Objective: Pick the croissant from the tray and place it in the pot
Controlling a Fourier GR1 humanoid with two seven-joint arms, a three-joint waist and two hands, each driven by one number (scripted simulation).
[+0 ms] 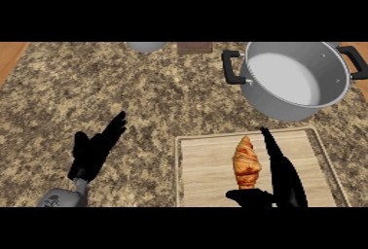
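Croissant [247,162] lies lengthwise on the tray [208,187], just left of the right hand [284,180] with straight released fingers, thumb under its near end; left hand [97,148] rests open well apart

Left hand [97,148]: open, fingers straight and pointing up and to the right, its grey forearm [63,197] entering from the lower edge. Right hand [282,177]: fingers extended straight, pointing up and slightly left, thumb [243,195] spread out to the left.
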